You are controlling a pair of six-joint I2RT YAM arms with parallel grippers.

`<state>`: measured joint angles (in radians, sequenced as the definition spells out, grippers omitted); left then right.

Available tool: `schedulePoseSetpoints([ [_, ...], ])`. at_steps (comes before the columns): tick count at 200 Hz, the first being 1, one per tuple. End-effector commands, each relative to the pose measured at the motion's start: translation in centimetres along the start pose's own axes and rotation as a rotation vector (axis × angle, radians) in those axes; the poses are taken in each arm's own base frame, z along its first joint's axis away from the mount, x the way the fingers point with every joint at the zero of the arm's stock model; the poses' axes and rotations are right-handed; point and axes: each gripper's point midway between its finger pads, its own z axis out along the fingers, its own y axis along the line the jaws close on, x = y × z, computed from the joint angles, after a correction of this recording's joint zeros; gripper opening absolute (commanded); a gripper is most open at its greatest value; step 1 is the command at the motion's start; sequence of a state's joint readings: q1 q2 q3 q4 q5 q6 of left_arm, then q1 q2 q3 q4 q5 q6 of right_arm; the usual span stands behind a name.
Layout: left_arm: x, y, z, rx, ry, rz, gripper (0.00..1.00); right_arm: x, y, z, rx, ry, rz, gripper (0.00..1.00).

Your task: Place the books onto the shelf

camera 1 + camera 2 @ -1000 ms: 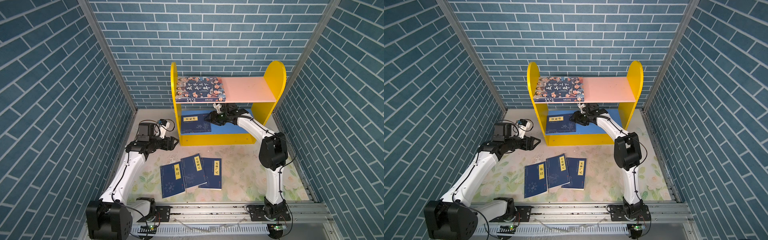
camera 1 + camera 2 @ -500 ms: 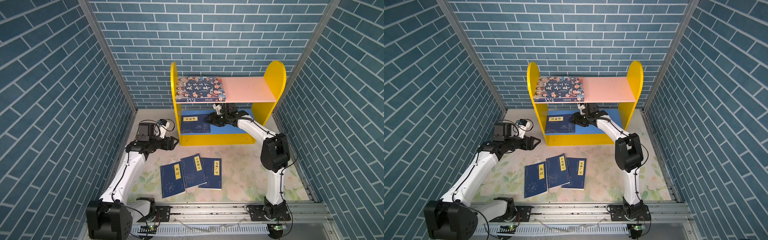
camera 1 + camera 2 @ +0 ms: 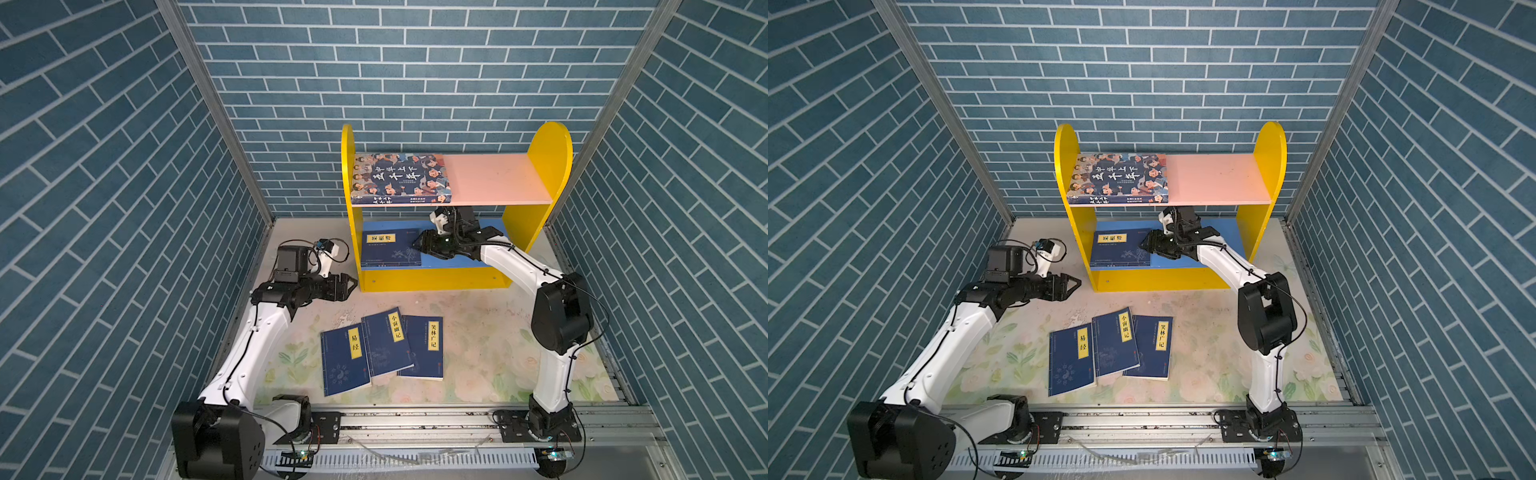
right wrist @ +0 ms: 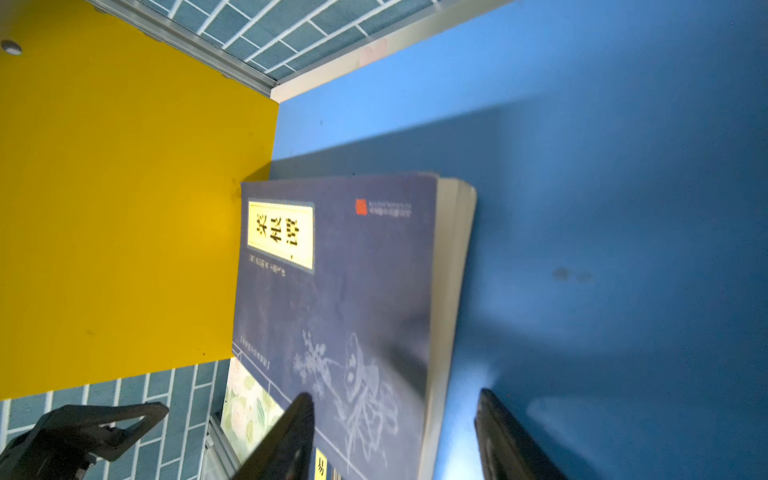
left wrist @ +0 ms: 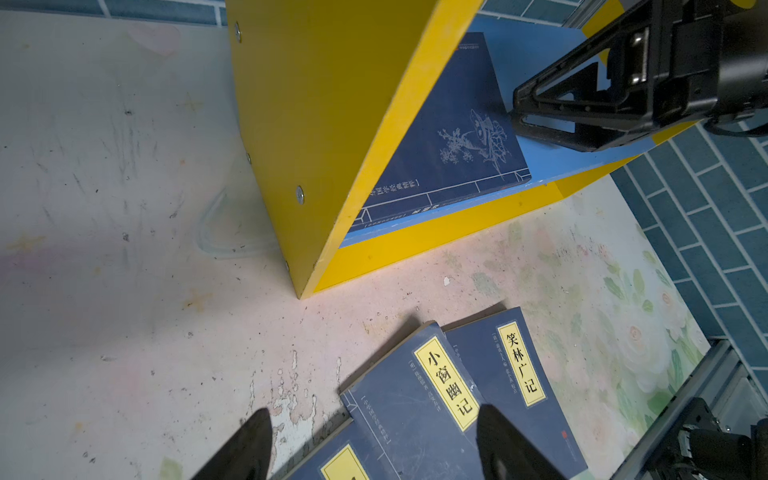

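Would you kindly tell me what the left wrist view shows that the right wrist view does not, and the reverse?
Only the left wrist view: two overlapping navy books on the mat, 小窗幽记 and 笑林广记, and the outer face of the yellow side panel. Only the right wrist view: on the shelved navy book, its yellow title label, red seal and page edge. Both: that book lying flat on the blue lower board beside the panel, plus the left gripper and the right gripper, both open.

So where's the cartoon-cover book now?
In both top views the cartoon-cover book lies flat on the pink upper board, left end, beside the yellow side panel.
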<state>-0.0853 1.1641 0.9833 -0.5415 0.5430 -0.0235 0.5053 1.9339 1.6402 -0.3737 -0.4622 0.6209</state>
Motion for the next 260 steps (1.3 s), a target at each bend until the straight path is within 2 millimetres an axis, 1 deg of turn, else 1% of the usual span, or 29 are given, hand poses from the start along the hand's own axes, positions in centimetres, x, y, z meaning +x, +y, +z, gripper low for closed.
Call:
schedulePoseSetpoints([
  [1,-0.4,-0.4,-0.8,0.006,0.003,-0.006,0.79,-1.4,1.3,-3.4,-0.009,-0.090,-0.011,0.64],
  [37,-0.1,-0.7,-0.9,0.018,0.017,-0.032,0.79,0.6,1.3,-5.7,-0.010,-0.095,-0.006,0.64],
  [79,0.4,-1.0,-0.6,0.044,0.030,-0.072,0.79,3.9,0.9,-8.7,-0.002,-0.095,0.009,0.64],
  [109,0.9,-1.4,-0.2,0.079,0.049,-0.093,0.79,6.8,0.0,-10.6,0.015,-0.086,0.025,0.63],
  [139,1.9,-1.5,0.5,0.109,0.076,-0.144,0.79,10.5,-1.3,-12.6,0.043,-0.064,0.045,0.62],
  [171,3.1,-1.4,1.7,0.145,0.101,-0.208,0.79,14.6,-1.9,-15.2,0.055,-0.025,0.032,0.62],
  [182,3.6,-1.3,2.1,0.152,0.109,-0.230,0.79,15.9,-1.7,-15.8,0.033,-0.004,0.024,0.62],
  [196,4.1,-1.2,2.6,0.164,0.112,-0.260,0.79,17.6,-1.1,-15.9,-0.022,0.039,0.026,0.61],
  [209,4.6,-1.4,3.0,0.187,0.118,-0.286,0.79,19.5,-0.5,-15.2,-0.074,0.093,0.034,0.61],
  [222,5.1,-1.4,3.5,0.207,0.128,-0.317,0.79,21.4,-0.1,-13.9,-0.107,0.144,0.030,0.61],
  [240,6.1,-1.5,4.2,0.233,0.142,-0.371,0.79,23.3,0.3,-11.8,-0.137,0.189,0.029,0.62],
  [260,7.4,-1.5,4.9,0.248,0.162,-0.409,0.80,23.9,0.5,-9.6,-0.169,0.186,0.054,0.62],
])
